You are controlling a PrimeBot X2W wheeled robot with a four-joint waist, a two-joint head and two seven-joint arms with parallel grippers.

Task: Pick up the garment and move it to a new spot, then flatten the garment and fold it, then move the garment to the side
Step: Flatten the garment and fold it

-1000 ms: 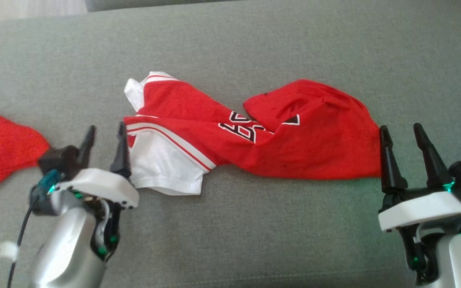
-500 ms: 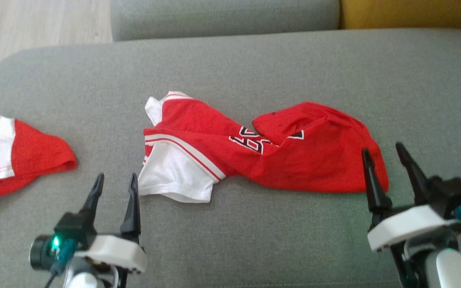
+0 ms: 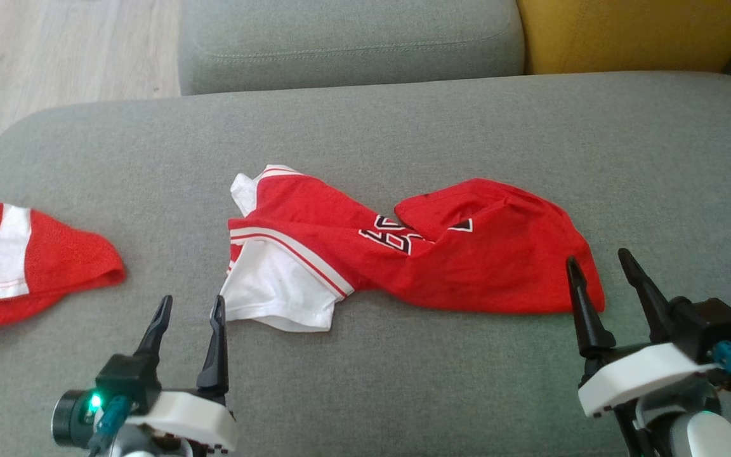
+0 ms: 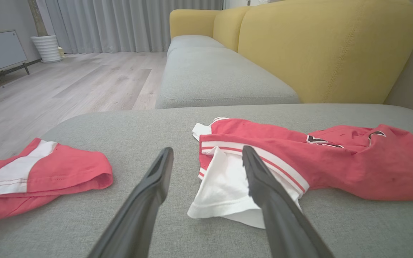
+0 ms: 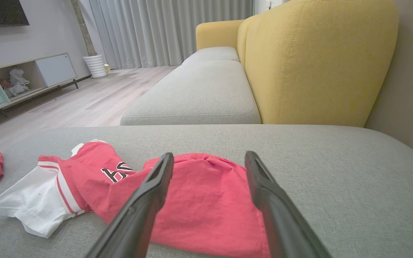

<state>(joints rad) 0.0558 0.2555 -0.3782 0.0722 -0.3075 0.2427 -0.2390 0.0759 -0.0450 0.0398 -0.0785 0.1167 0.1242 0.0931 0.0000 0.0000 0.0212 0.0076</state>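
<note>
Left gripper (image 3: 191,299) is hovering low over the grey seat cushion (image 3: 403,381), both dark fingers spread wide and gripping nothing. Its inner finger is pointing at the white corner of the garment (image 3: 467,266), just beside the fabric edge; whether it is touching cannot be judged. Right gripper (image 3: 598,256) is likewise standing wide apart with nothing between its fingers. It is lining up on the red end of the same garment, one fingertip overlapping the hem in the head view.

Garment is lying crumpled across the middle of the cushion, stretching from one gripper to the other. It is showing as a red jersey, twisted along its length. White panel (image 3: 270,285) is spreading out at the end near the left gripper, bordered by red and white stripes. Black-and-white lettering (image 3: 394,236) is peeking out of a fold near the centre, partly hidden and not readable. Opposite end is bunching into a rounded red mound with soft creases.

Second red piece (image 3: 61,254), carrying a white band, is lying well apart at the cushion's left edge. Beyond the cushion, another grey seat (image 3: 340,44) and a yellow backrest (image 3: 625,32) are adjoining. Pale wood floor (image 3: 54,51) is showing at far left.
</note>
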